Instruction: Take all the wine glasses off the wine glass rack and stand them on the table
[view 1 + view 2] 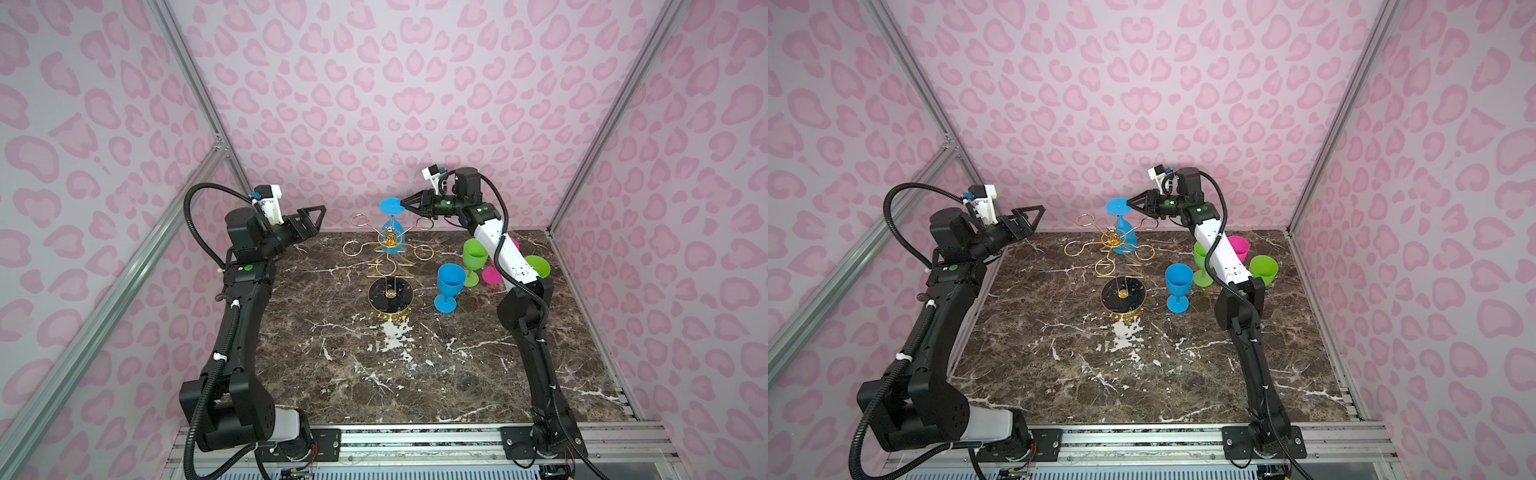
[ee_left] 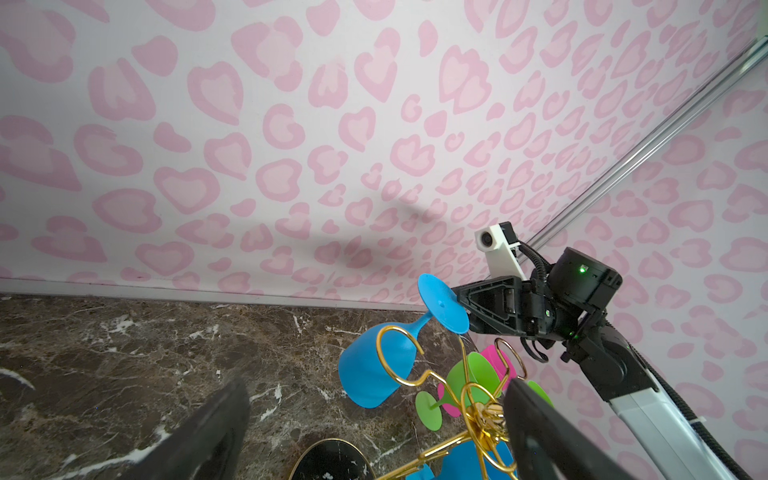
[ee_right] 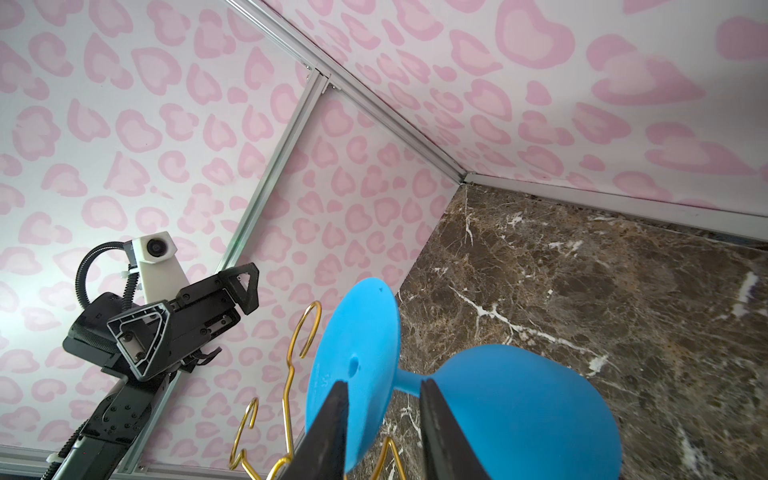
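Note:
A blue wine glass (image 1: 390, 205) hangs upside down and tilted at the far side of the gold wire wine glass rack (image 1: 388, 266), foot uppermost. My right gripper (image 1: 403, 203) reaches in from the right at the round foot (image 3: 353, 353). In the right wrist view its jaws straddle the foot's rim, narrowly open; one finger (image 3: 332, 424) lies against the foot's face, the other stands apart near the stem. Whether the foot still rests on a rack arm I cannot tell. My left gripper (image 1: 311, 218) hovers open left of the rack, holding nothing.
Upright glasses stand right of the rack under my right arm: a blue one (image 1: 449, 286), a green one (image 1: 473, 255), a pink one (image 1: 492, 274) and another green one (image 1: 538, 266). The rack's black round base (image 1: 390, 296) sits mid-table. Patterned walls enclose the back and sides.

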Controlling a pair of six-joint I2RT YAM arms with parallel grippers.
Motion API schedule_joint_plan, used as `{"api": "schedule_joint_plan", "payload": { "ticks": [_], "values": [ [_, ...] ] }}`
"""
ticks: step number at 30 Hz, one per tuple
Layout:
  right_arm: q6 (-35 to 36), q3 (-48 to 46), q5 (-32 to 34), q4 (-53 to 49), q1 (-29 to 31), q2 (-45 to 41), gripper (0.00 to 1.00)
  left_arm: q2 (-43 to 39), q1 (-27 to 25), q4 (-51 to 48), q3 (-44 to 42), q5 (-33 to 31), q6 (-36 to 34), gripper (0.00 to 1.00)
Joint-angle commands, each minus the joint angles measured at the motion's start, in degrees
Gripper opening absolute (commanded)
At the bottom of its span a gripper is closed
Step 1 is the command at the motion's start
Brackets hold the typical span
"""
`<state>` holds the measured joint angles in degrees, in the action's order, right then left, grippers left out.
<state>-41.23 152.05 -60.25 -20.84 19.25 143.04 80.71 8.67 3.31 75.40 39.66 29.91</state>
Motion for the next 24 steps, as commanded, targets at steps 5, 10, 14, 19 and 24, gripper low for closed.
{"api": "schedule_joint_plan", "payload": {
  "ticks": [5, 10, 14, 19, 24],
  "values": [
    [-0.34, 0.53, -0.66, 1.84, 0.05, 0.48, 0.20, -0.40, 0.21, 2.36, -0.25, 0.95, -0.03, 0.97],
    [-0.75, 0.53, -0.73, 2.17, -0.03, 0.31, 0.15, -0.29, 0.30, 2.57, -0.29, 1.08, 0.23, 0.97],
    [-2.21, 0.60, -0.75, 3.63, -0.20, 0.22, 0.10, -0.30, 0.30, 2.75, -0.26, 1.19, 0.32, 0.97],
    [-3.06, 0.55, -0.79, 4.49, -0.35, 0.22, 0.05, -0.37, 0.41, 2.75, -0.30, 1.21, 0.41, 0.97],
    [-3.78, 0.61, -0.75, 4.99, -0.35, -0.04, 0.03, -0.38, 0.47, 2.93, -0.34, 1.38, 0.59, 0.97]
  ]
}}
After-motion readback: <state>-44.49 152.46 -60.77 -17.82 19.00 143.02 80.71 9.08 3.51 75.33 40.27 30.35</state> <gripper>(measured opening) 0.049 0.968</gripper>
